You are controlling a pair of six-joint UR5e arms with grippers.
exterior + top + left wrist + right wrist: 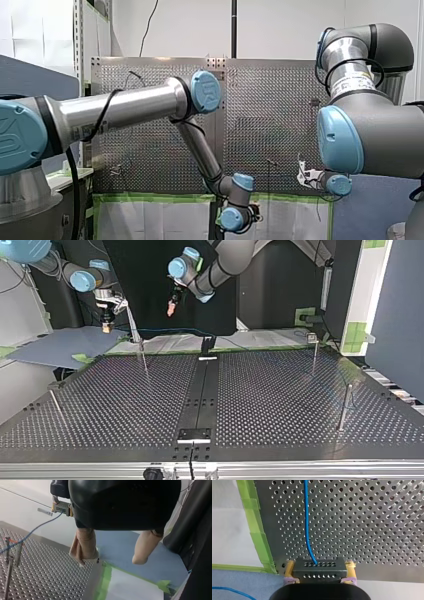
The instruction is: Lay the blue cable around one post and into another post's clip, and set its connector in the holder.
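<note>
Clamped between right gripper (pixel 319 567) pads: connector (pixel 319 573), rigid, light. Trailing blue cable (pixel 306 517) judged thin, limp; best guided close behind connector; left gripper (pixel 110 560) spread, empty.

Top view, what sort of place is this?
Likely a robotics lab test cell: a perforated table with upright posts, and my left arm and my right arm reaching toward it.

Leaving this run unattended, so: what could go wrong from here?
1. My right gripper pinches the connector at its two ends only, so a tug from the blue cable might twist it loose.
2. My left gripper hangs open and empty. Nothing guides the cable by the post, where it may snag or stray.
</note>
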